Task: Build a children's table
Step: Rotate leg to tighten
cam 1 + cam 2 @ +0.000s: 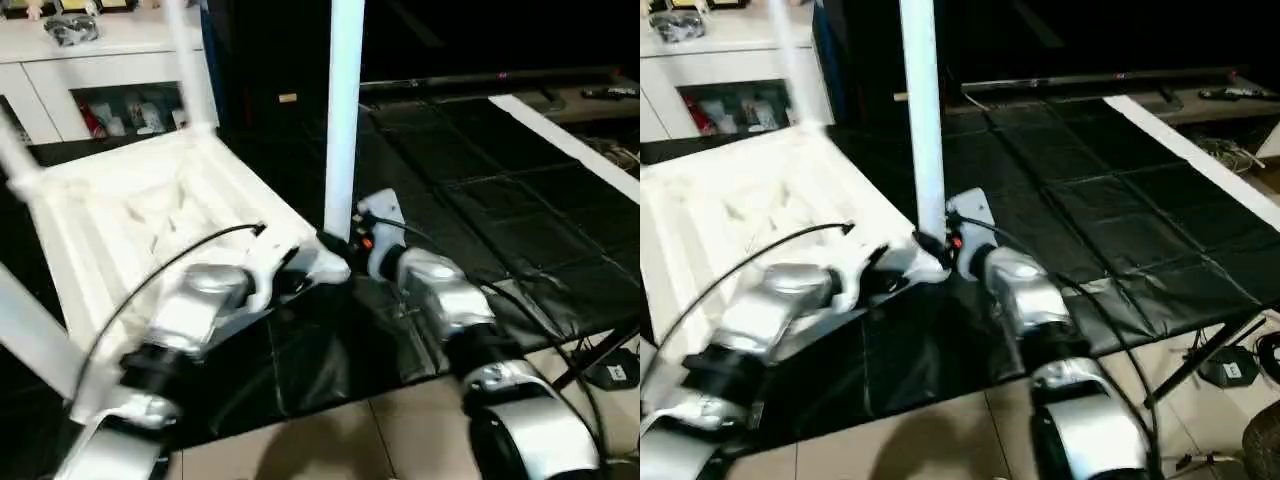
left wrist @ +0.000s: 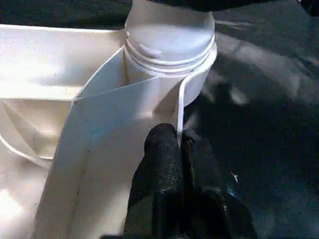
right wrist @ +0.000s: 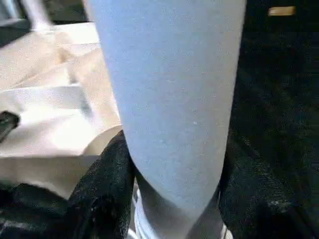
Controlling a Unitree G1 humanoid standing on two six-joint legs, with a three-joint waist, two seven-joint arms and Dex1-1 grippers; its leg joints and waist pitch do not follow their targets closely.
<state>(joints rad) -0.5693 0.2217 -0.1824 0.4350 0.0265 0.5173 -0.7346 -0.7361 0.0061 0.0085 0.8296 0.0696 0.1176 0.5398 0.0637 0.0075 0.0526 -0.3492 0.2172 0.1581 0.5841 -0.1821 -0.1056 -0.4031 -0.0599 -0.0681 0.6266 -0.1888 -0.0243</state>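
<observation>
The white table top [image 1: 150,215] lies upside down on a black mat, ribbed underside up. Three white legs stand in its corner sockets: far left [image 1: 15,155], back [image 1: 190,60] and near left [image 1: 30,340]. A fourth leg [image 1: 345,110] rises upright from the near right corner socket [image 2: 169,47]. My right gripper [image 3: 174,194] is shut on this leg just above the socket, one black finger [image 3: 102,189] on each side. My left gripper [image 2: 179,144] is shut on the thin rim [image 2: 180,107] of the table top right beside that socket.
The black mat [image 1: 480,220] stretches to the right, with a white strip [image 1: 570,140] along its far side. A white cabinet [image 1: 90,60] stands at the back left. A dark low shelf [image 1: 1120,85] runs behind. Cables and a black box [image 1: 1230,370] lie on the tiled floor at right.
</observation>
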